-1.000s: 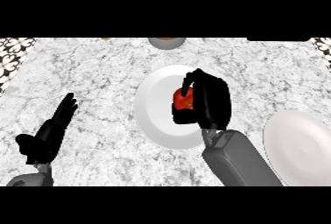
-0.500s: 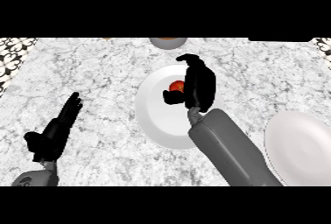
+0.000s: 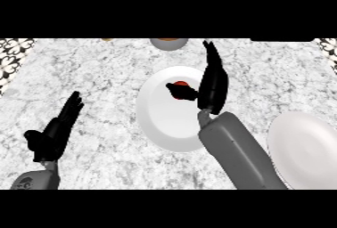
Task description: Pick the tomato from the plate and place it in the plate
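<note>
A red tomato (image 3: 178, 83) lies on the upper part of the white plate (image 3: 161, 124) at the counter's middle. My right hand (image 3: 214, 84) is over that plate's right rim, fingers straight and pointing away from me. Its thumb sticks out to the left and hides the tomato's lower half. The hand is open, with the tomato beside the palm. A second white plate (image 3: 306, 147) lies at the right edge, bare. My left hand (image 3: 56, 129) rests open at the lower left, fingers up.
A grey bowl (image 3: 168, 43) with something brown inside stands at the counter's far edge, just left of the right hand's fingertips. A patterned floor strip shows at the far left and right corners. The marble top stretches between the left hand and the middle plate.
The right hand, curled round the tomato a second ago, has straightened its fingers and stretched farther away. The tomato stays on the middle plate. The left hand has barely moved.
</note>
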`<action>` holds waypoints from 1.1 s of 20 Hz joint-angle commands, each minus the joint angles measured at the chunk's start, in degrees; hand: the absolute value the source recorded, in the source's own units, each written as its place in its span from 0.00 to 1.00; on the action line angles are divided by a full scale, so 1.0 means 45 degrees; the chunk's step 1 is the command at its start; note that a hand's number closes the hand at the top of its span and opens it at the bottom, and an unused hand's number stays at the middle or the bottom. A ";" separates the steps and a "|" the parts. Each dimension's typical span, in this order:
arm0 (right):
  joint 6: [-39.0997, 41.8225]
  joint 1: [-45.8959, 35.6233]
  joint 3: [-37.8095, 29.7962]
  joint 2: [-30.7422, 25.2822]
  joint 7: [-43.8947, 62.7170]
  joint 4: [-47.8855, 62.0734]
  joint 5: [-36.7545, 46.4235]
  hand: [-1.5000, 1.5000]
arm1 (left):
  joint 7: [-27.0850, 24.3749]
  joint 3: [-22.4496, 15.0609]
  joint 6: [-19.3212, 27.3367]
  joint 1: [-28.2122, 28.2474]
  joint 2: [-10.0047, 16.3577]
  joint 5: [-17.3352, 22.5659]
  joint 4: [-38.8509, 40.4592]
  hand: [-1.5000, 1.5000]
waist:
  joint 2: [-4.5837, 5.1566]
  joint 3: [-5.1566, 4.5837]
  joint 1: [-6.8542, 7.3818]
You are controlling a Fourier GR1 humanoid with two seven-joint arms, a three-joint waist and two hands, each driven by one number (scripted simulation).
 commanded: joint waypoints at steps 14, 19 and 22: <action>0.3021 0.9375 -0.2645 -0.3511 -0.9009 -0.7078 -0.8590 0.00 | -0.0019 0.0148 0.0243 0.0418 -0.0198 -0.0073 -0.0176 0.50 | -0.0062 0.0009 -0.0367; 0.4483 0.9497 -0.3421 -0.3535 -1.0541 -0.5797 -0.8947 0.00 | -0.0346 0.0763 -0.0824 0.0599 0.0650 0.0483 -0.0289 0.50 | -0.0036 -0.0009 -0.0155; 0.5601 0.9774 -0.4514 -0.4011 -1.1560 -0.4920 -0.9589 0.00 | -0.0049 0.0126 0.0228 0.0233 -0.0380 -0.0210 -0.0075 0.50 | -0.0032 -0.0009 -0.0181</action>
